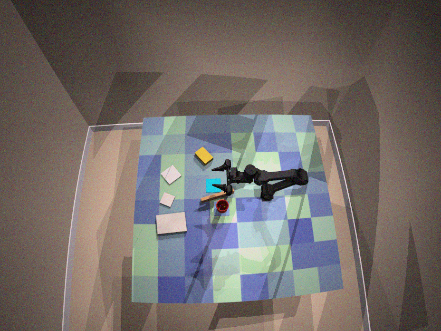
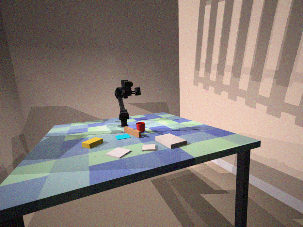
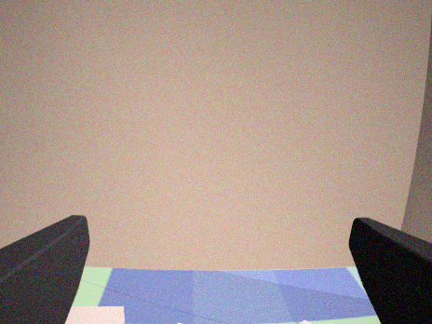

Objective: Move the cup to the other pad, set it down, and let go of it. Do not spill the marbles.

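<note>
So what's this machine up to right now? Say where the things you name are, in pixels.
Nothing is being handled. The black arm's gripper [image 1: 212, 177] [image 3: 222, 232] is open and raised above the table [image 1: 263, 231] [image 2: 208, 144]. The red cup [image 1: 222, 206] [image 2: 140, 127] stands upright on the table, apart from the cyan pad [image 1: 210, 183] [image 2: 122, 137], with the orange bar [image 1: 212, 197] [image 2: 132, 131] between them.

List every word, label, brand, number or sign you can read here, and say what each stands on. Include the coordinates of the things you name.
None can be read: the red cup [image 1: 222, 210] [image 2: 140, 127], the yellow block [image 1: 203, 155] [image 2: 91, 142] and the arm [image 1: 279, 176] [image 2: 121, 103] show no legible text in any view.
</note>
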Controlling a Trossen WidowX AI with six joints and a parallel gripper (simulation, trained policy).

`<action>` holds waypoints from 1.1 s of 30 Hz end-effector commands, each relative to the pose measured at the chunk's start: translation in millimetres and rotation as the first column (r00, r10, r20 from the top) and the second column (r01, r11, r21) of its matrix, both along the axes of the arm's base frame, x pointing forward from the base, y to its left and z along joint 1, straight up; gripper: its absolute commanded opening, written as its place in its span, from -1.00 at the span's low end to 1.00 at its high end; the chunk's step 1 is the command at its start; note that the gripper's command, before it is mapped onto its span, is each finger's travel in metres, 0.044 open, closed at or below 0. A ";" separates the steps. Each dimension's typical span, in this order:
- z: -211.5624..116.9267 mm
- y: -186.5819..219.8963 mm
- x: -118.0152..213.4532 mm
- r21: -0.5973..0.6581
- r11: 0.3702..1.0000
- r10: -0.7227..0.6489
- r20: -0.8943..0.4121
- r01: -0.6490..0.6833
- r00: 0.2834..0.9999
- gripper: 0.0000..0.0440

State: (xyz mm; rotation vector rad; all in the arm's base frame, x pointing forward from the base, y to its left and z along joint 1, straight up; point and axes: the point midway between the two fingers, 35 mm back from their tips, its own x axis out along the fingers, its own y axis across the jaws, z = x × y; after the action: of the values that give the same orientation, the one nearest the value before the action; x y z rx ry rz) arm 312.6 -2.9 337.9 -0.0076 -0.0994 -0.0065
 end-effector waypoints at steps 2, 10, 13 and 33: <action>0.7 0.5 -0.4 0.002 1.000 0.002 -0.005 -0.002 1.000 0.58; -1.1 2.2 -1.1 0.021 1.000 0.008 -0.051 -0.007 0.999 -0.38; -2.4 2.9 -0.8 0.035 0.999 0.010 -0.075 -0.008 0.997 -0.72; -4.5 17.6 7.5 0.219 0.976 0.077 -0.260 -0.019 0.963 -0.36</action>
State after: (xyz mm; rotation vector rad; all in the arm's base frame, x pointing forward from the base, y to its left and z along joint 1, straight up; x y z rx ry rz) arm 317.9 11.0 335.5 0.1712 0.1289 0.0257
